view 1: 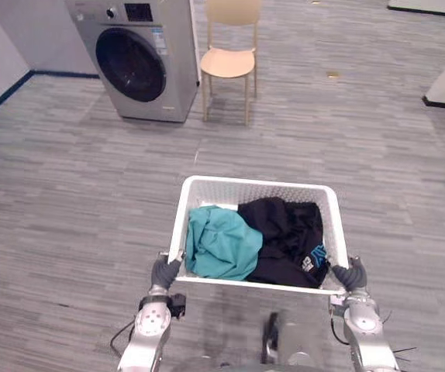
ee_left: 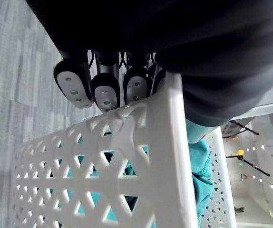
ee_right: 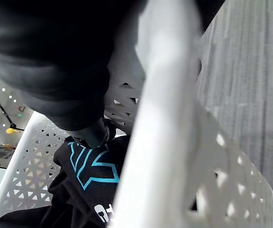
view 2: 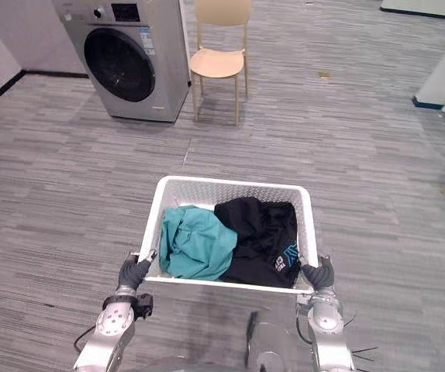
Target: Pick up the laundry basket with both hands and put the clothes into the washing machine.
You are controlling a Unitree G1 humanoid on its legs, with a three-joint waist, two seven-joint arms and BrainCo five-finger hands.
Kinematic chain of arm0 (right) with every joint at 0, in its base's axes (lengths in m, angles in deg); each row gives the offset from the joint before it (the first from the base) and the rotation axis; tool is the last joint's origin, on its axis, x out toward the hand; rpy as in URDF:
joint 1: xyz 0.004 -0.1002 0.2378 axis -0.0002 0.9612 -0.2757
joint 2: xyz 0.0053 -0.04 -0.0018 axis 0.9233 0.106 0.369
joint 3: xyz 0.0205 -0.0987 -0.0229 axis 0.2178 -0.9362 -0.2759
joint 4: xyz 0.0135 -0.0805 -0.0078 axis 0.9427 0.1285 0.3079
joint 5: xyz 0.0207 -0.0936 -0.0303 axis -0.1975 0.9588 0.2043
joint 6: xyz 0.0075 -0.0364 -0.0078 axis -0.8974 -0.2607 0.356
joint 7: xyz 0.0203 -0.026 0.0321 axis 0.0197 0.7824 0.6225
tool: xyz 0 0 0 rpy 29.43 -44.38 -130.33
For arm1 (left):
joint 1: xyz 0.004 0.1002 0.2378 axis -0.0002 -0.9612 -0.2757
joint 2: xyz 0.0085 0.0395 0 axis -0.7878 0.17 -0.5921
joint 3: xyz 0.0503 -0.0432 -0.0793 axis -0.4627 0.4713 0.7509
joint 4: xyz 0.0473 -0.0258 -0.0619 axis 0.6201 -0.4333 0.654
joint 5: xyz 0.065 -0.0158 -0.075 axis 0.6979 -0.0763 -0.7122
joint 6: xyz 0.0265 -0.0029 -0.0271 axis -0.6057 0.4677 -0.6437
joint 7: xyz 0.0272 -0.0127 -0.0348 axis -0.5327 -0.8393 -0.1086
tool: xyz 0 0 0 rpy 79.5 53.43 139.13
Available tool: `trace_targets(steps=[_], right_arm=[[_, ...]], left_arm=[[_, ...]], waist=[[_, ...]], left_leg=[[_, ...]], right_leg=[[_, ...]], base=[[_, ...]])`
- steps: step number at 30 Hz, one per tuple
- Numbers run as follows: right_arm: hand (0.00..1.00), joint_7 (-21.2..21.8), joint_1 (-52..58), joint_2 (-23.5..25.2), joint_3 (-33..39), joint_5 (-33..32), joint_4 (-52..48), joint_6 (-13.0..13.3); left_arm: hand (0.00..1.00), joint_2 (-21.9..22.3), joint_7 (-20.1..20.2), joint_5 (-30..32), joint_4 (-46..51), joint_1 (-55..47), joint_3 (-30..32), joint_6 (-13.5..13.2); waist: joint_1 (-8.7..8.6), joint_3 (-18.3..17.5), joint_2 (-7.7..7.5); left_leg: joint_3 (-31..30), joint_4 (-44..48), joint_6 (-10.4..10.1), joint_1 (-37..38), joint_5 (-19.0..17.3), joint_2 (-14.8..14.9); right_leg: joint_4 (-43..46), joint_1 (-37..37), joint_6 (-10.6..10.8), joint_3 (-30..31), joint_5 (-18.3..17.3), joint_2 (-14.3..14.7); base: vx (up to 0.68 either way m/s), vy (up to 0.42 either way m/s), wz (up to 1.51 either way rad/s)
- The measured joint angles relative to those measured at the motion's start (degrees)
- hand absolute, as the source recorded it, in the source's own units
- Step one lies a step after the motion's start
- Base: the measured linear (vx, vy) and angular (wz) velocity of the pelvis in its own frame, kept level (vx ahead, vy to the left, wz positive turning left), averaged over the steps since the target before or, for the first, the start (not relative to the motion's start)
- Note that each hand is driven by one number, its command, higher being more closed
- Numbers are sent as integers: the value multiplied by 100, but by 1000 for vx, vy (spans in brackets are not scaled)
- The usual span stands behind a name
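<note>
The grey plank floor (view 1: 67, 209) spreads out well ahead of both robot hands. The washer (view 1: 141, 62) stands far ahead of the left robot hand (view 1: 163, 271), its round door shut. The chair (view 1: 229, 62) is just beside the washer, on the side toward the right robot hand (view 1: 352, 275). The white basket (view 1: 257, 184) is held between the two robot hands, one at each near corner. Inside, the black cloth (view 1: 284, 232) lies nearer the right robot hand and the teal cloth (view 1: 219, 244) nearer the left, the two touching. The left robot hand's fingers (ee_left: 105, 90) curl against the lattice wall under the rim. The right robot hand clamps the rim, its thumb (ee_right: 91, 135) inside.
</note>
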Motion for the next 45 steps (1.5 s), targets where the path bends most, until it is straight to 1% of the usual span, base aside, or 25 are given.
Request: trace_targets(steps=[2,3,4,5,7,11,12,13,15,16,18,20,21,22,24,25,27,29,32,34,36,38,40,42,45], right_arm=[[100,25,21,-45,2,0,-7,-23],[100,40,29,-82,-8,0,-41,-42],[100,48,64,-121,-115,-1,-207,-133],[100,27,127,-140,-201,-4,-381,-161],[100,-63,319,-110,-220,-5,-850,-161],[100,-106,209,-189,-213,-12,-1098,-134],[100,-105,53,-256,-211,-18,-958,-128],[100,-92,-88,-327,-215,-19,-757,-126],[100,-93,-147,-443,-217,-18,-523,-120],[100,-90,-134,-357,-219,-15,-286,-144],[100,-63,-102,-316,-218,-13,-117,-162],[100,-41,-111,-301,-185,-14,-111,-162],[100,-7,-144,-203,-114,-6,-62,-161],[100,6,-148,-148,-105,1,-7,-162],[100,9,-115,-71,-151,5,145,-162],[100,8,-128,-74,-181,5,143,-159],[100,-15,-177,-35,-191,-2,46,-126],[100,-33,-242,-23,-183,-10,45,-124],[100,-54,-223,37,-133,-11,48,-131],[100,-54,-74,-20,-145,-5,73,-158],[100,-24,-55,-156,-137,-8,51,-185],[100,-16,37,-214,-198,-19,-191,-200],[100,-95,274,-161,-238,-84,-673,-200],[100,-104,319,-156,-233,-92,-981,-197],[100,-123,218,-161,-149,-116,-1044,-109]], left_arm=[[100,98,-38,15,-101,-24,24,1],[100,146,-59,14,-108,-61,33,1],[100,243,-66,11,-96,-160,134,2],[100,301,-78,0,-87,-235,182,1],[100,286,-75,-7,26,-343,172,-6],[100,300,-37,-25,167,-422,175,-94],[100,331,1,-23,188,-415,202,-120],[100,401,38,-21,200,-445,236,-113],[100,489,41,-3,304,-518,229,-107],[100,460,32,11,300,-526,236,-53],[100,428,34,25,301,-472,241,13],[100,424,40,38,299,-460,218,19],[100,352,37,36,295,-443,211,41],[100,313,36,36,288,-441,209,60],[100,259,-5,41,285,-470,209,134],[100,231,-8,40,291,-467,210,129],[100,77,-7,35,300,-243,198,92],[100,-25,-5,33,291,-114,185,85],[100,-101,-7,42,190,-78,123,59],[100,-9,2,96,-49,-111,46,57],[100,193,-5,99,-112,-146,64,67],[100,329,-2,98,-102,-195,163,66],[100,363,29,94,49,-429,214,39],[100,354,38,84,259,-570,215,-33],[100,353,53,89,306,-466,214,-158]], waist=[[42,-23,245],[27,-2,422],[95,54,515],[210,51,550],[353,134,440],[636,198,156],[657,217,138],[673,192,179],[781,138,411],[804,51,352],[758,-62,126],[771,-24,-5],[731,53,-144],[710,65,-182],[554,84,-58],[506,77,2],[397,44,78],[303,52,87],[211,32,-38],[73,-42,-29],[95,-60,289],[231,15,421],[399,46,439],[527,99,300],[636,99,308]], left_leg=[[28,1357,-48,-385,-5,372],[93,2609,-331,-835,222,650],[199,4257,-487,-1460,1370,1023],[199,5403,-547,-1915,1510,1327],[217,6757,-199,-2945,1278,1670],[531,5203,43,-4145,661,1405],[469,3807,-62,-4311,718,1119],[350,2299,-479,-4369,1035,947],[363,1090,-783,-4378,1695,1006],[435,1547,-421,-4349,2108,856],[647,2160,-35,-4450,1652,669],[887,2403,124,-4242,1133,481],[996,2350,205,-3846,902,294],[999,2297,246,-3608,799,207],[1003,1797,353,-2468,706,92],[987,1568,354,-2190,706,96],[938,924,349,-1457,709,97],[831,574,235,-1047,667,116],[662,244,-122,-430,438,66],[149,699,-321,-144,155,170],[82,2277,-409,-788,287,594],[198,4411,-470,-1745,1708,1012],[388,6327,-358,-2662,1553,1668],[618,6378,-202,-3158,1193,1786],[814,4697,-150,-3732,725,1651]], right_leg=[[646,32,-119,-201,-268,151],[772,239,-151,-260,-558,324],[834,588,-243,-256,-898,578],[814,896,-313,-249,-1128,749],[585,1769,-391,-161,-1598,931],[-256,2969,-200,375,-1858,744],[-488,3327,-88,562,-1931,581],[-792,3643,14,730,-1986,480],[-1184,4113,313,1027,-2189,502],[-1173,4390,351,1241,-2353,294],[-694,4296,386,1382,-2354,-52],[1000,3661,984,1637,-2221,-323],[2591,3053,1826,1884,-1687,-472],[3347,2800,1775,1873,-1525,-555],[4906,2031,910,1190,-1742,-656],[4916,1819,766,968,-1836,-626],[4131,908,471,254,-2110,-504],[2553,483,506,-9,-2071,-269],[-324,379,523,292,-877,170],[206,235,145,580,93,221],[619,324,41,289,-424,336],[733,703,-78,192,-852,506],[577,1560,-181,46,-1224,595],[145,2215,-94,121,-1399,504],[-338,2835,79,117,-1498,278]], base=[[730,-201,15],[915,-260,-6],[743,-191,-28],[878,-206,-38],[795,-153,-29],[631,-3,-53],[676,152,-63],[690,183,-67],[814,352,-81],[831,409,-71],[732,332,-26],[700,328,-32],[518,248,-26],[647,276,-17],[636,242,-12],[601,197,-6],[636,138,6],[637,62,21],[610,-41,37],[774,-143,77],[749,-185,49],[641,-145,20],[666,-135,7],[563,-52,4],[463,60,6]])
